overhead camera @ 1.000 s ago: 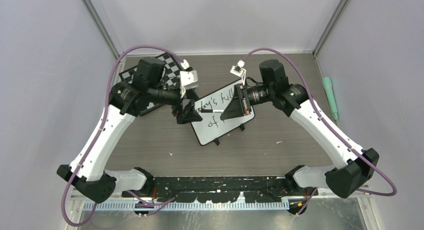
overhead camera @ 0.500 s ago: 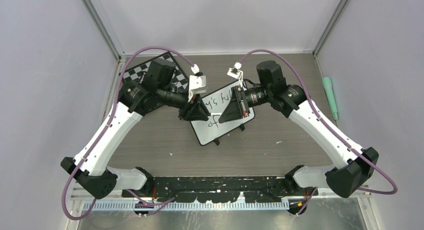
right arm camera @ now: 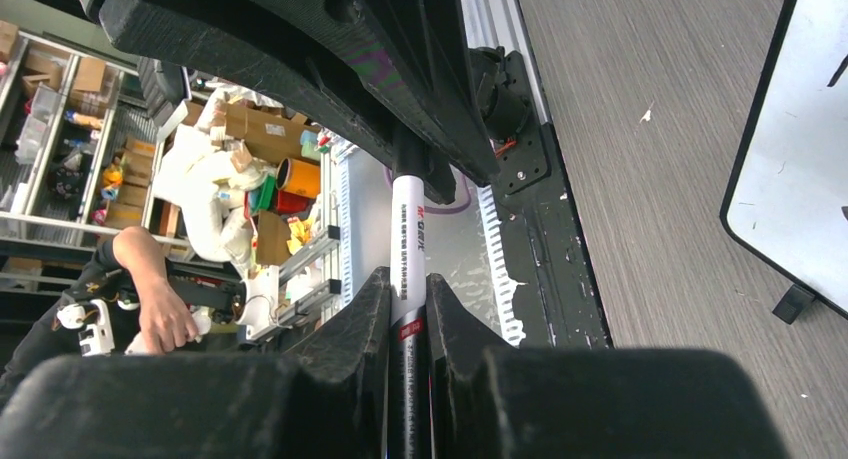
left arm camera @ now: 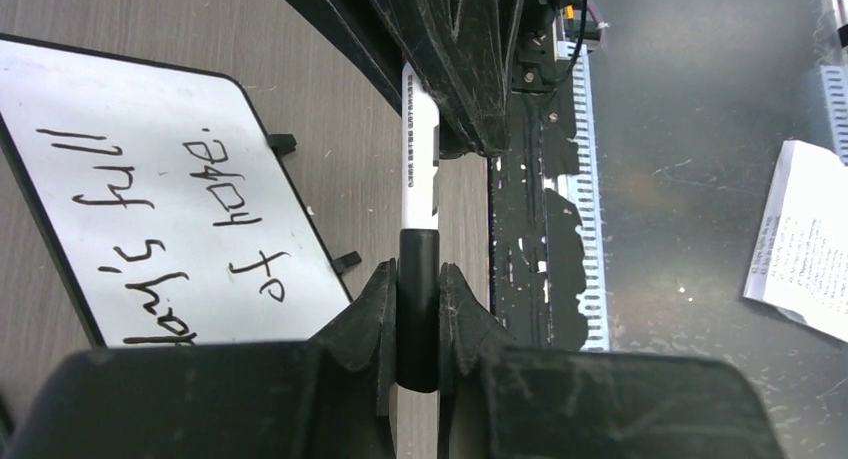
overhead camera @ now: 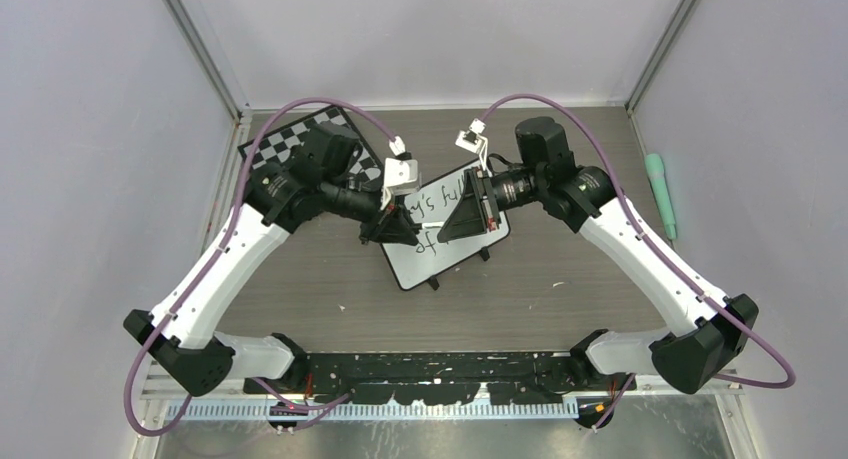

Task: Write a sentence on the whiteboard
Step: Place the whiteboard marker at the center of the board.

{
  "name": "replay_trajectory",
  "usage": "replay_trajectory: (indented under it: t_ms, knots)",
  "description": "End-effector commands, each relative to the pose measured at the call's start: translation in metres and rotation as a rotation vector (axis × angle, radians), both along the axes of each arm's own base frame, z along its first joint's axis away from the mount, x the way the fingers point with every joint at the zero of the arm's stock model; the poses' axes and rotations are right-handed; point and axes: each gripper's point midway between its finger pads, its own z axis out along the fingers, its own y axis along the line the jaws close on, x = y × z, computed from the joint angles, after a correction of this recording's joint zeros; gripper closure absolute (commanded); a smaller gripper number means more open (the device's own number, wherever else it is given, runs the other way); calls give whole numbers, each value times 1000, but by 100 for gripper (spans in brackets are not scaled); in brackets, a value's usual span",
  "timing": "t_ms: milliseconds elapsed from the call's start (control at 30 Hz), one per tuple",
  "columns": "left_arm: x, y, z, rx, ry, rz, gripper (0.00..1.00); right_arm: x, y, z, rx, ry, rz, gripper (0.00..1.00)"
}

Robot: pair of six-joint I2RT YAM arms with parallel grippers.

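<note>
Since the earlier frame the left arm has swung toward 3 o'clock, uncovering more of the black-and-white checkered chessboard (overhead camera: 285,144) and narrowing the gap between the two tools.

Left gripper (overhead camera: 392,222): positioned at the 9 o'clock edge of the small rectangular white whiteboard (overhead camera: 430,259) with its thin black frame. In the left wrist view its fingers (left arm camera: 360,314) are closed almost fully, pinching the black cap (left arm camera: 418,299) from both sides.

Right gripper (overhead camera: 462,221): positioned above the board's 2 o'clock portion and facing the left tool. In the right wrist view its fingers (right arm camera: 362,309) are clamped tight on the white barrel of the marker (right arm camera: 408,239), which reaches across to the opposite tool. From overhead the marker's white middle shows between the two black tool bodies.

Whiteboard: lies flat near the middle of the grey-brown wood-grain table (overhead camera: 560,309), turned at an angle, with its two small black feet on the 5 o'clock side. The chessboard is at its 10 o'clock, near but apart.

Black handwritten sentence (overhead camera: 437,201): from overhead only "y's full" and "of" are readable. In the left wrist view "full", "of" and "hope" read upside down, and the first word is cut off.

Inside the enclosure wall, at 3 o'clock, lies a teal cylindrical pen (overhead camera: 660,194).
</note>
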Motion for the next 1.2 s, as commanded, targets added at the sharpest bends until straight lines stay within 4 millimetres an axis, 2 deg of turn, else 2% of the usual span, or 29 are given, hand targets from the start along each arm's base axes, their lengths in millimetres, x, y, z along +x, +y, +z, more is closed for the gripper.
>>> replay_trajectory:
  t_ms: [0, 133, 267, 367, 500, 600, 667, 800, 867, 967, 1067, 1167]
  knots:
    - [-10, -5, 5, -22, 4, -44, 100, -2, 2, 12, 27, -36, 16, 100]
    - [-18, -21, 20, -104, 121, -77, 100, -3, 3, 4, -8, -80, 29, 100]
    - [-27, -37, 37, -186, 311, -101, 100, -12, 5, -4, -52, -143, 69, 100]
    - [-27, -44, 42, -210, 400, -112, 100, -16, 5, -8, -72, -182, 91, 100]
    - [-26, -46, 43, -227, 457, -118, 100, -16, 1, -9, -93, -228, 84, 100]
    - [-21, -37, 41, -228, 469, -82, 100, -14, -10, -10, -134, -283, 54, 98]
    - [-13, -27, 32, -214, 460, -28, 100, -6, -22, -11, -164, -348, 19, 86]
    - [-7, -9, 4, -122, 423, 45, 100, 8, -51, -12, -277, -511, -62, 47]
    - [-8, -4, -7, -68, 448, 65, 100, 14, -66, -13, -343, -594, -101, 33]
    - [-8, 0, -19, -15, 484, 101, 100, 24, -89, -14, -441, -729, -135, 23]
    - [-7, 0, -29, 4, 524, 126, 100, 30, -101, -12, -502, -815, -131, 21]
    - [-7, -3, -33, 7, 574, 128, 100, 30, -102, -8, -522, -878, -61, 21]
